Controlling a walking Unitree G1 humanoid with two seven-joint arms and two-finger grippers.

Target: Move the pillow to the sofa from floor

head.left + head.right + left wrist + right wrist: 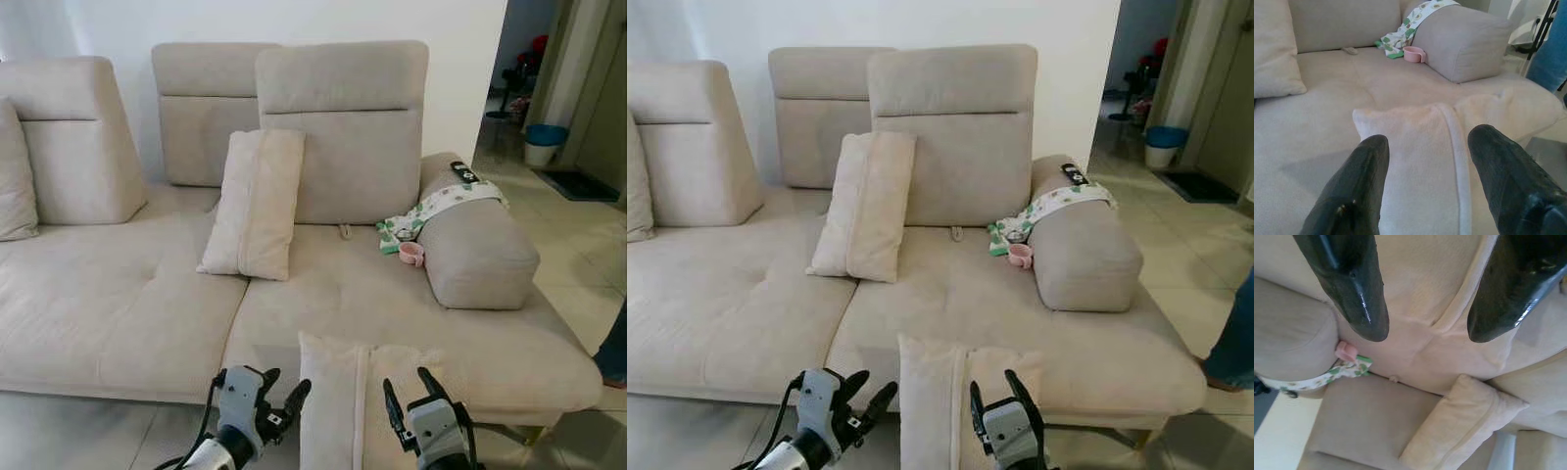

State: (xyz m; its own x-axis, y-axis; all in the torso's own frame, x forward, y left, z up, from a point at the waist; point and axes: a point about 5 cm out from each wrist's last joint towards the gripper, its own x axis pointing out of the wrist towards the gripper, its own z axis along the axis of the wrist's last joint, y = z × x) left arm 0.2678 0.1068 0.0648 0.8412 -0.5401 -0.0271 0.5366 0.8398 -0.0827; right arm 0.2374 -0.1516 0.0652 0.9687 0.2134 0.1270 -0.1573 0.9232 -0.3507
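A beige pillow [338,392] stands on end against the front edge of the beige sofa [127,294], its top leaning onto the seat. My left gripper [287,382] is open just left of the pillow. In the left wrist view the pillow [1420,166] lies ahead, between the spread fingers [1359,186]. Open as well, my right gripper [405,379] sits on the right part of the pillow. In the right wrist view the pillow's seam [1449,313] runs between that gripper's two fingers [1359,289].
Another beige pillow [257,204] leans on the sofa's backrest. A bolster armrest [475,245] carries a patterned cloth [441,204] and a remote [465,172], with a pink cup [411,254] beside it. A person's leg [615,343] stands at the right. A blue bucket [545,143] is farther back.
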